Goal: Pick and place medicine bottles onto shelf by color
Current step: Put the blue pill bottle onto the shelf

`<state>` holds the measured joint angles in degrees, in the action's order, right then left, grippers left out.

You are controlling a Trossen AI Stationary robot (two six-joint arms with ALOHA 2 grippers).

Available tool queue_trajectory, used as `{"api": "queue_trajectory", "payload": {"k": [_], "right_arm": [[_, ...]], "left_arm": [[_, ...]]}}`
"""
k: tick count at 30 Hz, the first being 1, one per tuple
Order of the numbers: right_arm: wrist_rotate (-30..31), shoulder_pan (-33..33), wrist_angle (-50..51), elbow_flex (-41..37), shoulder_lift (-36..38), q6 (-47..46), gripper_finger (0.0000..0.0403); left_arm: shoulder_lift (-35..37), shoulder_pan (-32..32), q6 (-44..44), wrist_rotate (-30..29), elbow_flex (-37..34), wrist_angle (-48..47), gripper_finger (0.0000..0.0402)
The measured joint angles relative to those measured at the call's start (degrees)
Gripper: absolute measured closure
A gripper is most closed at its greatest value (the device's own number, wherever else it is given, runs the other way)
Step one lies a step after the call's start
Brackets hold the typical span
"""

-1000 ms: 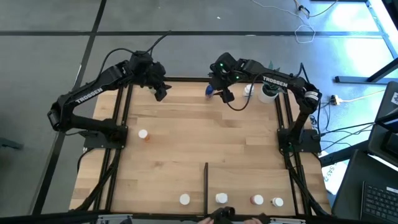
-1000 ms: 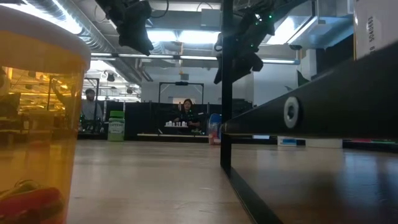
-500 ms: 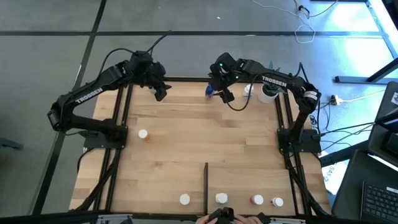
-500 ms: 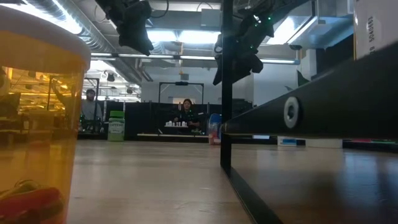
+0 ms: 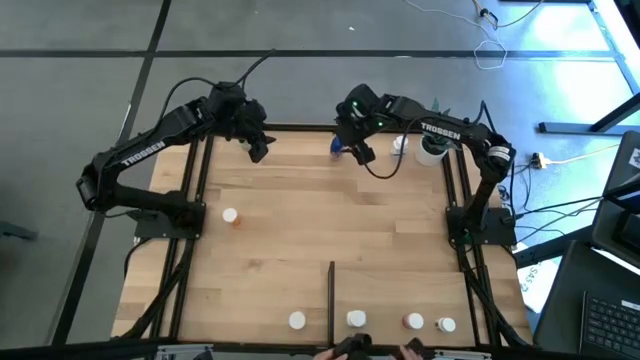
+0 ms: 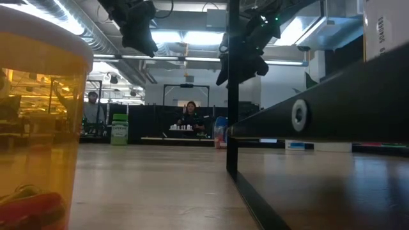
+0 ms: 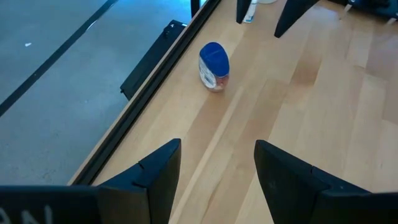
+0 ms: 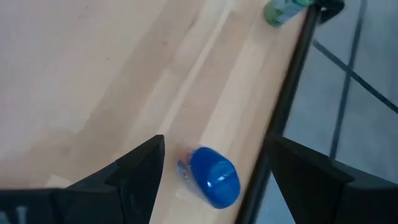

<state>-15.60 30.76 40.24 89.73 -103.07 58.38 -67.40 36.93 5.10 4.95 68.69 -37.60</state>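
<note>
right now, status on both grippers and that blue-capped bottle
Right gripper open, above the blue-capped bottle at the table's far edge, not gripping. Left gripper open, empty, waiting at the far left. Nothing between the fingers and the bottle.

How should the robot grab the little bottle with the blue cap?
Probably by its sides just under the blue cap, coming straight down. The blue-capped bottle stands upright beside the black frame rail, so one finger has little room there. The open right gripper already hangs over it, jaws either side.

Both arms reach to the far edge, left gripper (image 5: 258,150) and right gripper (image 5: 357,152) raised, jaws apart.
</note>
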Motion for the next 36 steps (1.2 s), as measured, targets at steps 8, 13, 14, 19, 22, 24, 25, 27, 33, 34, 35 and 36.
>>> {"api": "queue_trajectory", "payload": {"k": [8, 13, 14, 19, 22, 24, 25, 27, 33, 34, 35, 36], "right_arm": [[-0.8, -1.2, 2.9, 0.0, 0.0, 0.4, 0.0121], [-0.5, -0.8, 2.8, 0.0, 0.0, 0.4, 0.0121], [-0.5, -0.8, 2.8, 0.0, 0.0, 0.2, 0.0121], [1.9, -0.9, 1.7, 0.0, 0.0, 0.9, 0.0121], [4.8, -0.9, 1.5, 0.0, -0.5, 1.7, 0.0121], [5.0, -0.5, 1.5, -0.1, -1.2, 2.2, 0.0121], [5.0, -0.5, 1.2, -0.1, -1.8, 2.4, 0.0121], [4.7, -0.1, 1.2, -0.1, -2.8, 3.5, 0.0121], [4.6, 1.3, 0.8, -0.1, -5.2, 9.3, 0.0121], [4.6, 1.6, 0.6, -0.1, -5.4, 10.1, 0.0121], [4.6, 1.8, 0.6, -0.1, -5.7, 11.0, 0.0121], [4.6, 2.1, 0.6, -0.1, -6.0, 11.6, 0.0121]], "left_arm": [[0.0, 0.0, 0.0, 0.0, 0.0, 0.0, 0.0204], [0.0, 0.0, 0.0, 0.0, 0.0, 0.0, 0.0204], [0.0, 0.0, 0.0, 0.0, 0.0, 0.0, 0.0204], [0.0, 0.0, 0.0, 0.0, 0.0, 0.0, 0.0204], [0.0, 0.0, 0.0, 0.0, 0.0, 0.0, 0.0204], [0.0, 0.0, 0.0, 0.0, 0.0, 0.0, 0.0204], [0.0, 0.0, 0.0, 0.0, 0.0, 0.0, 0.0204], [0.0, 0.0, 0.0, 0.0, 0.0, 0.0, 0.0204], [0.0, 0.0, 0.0, 0.0, 0.0, 0.1, 0.0204], [0.0, 0.0, 0.0, 0.0, 0.0, 0.1, 0.0204], [0.0, 0.0, 0.0, 0.0, 0.0, 0.1, 0.0204], [0.0, 0.0, 0.0, 0.0, 0.0, 0.1, 0.0204]]}}
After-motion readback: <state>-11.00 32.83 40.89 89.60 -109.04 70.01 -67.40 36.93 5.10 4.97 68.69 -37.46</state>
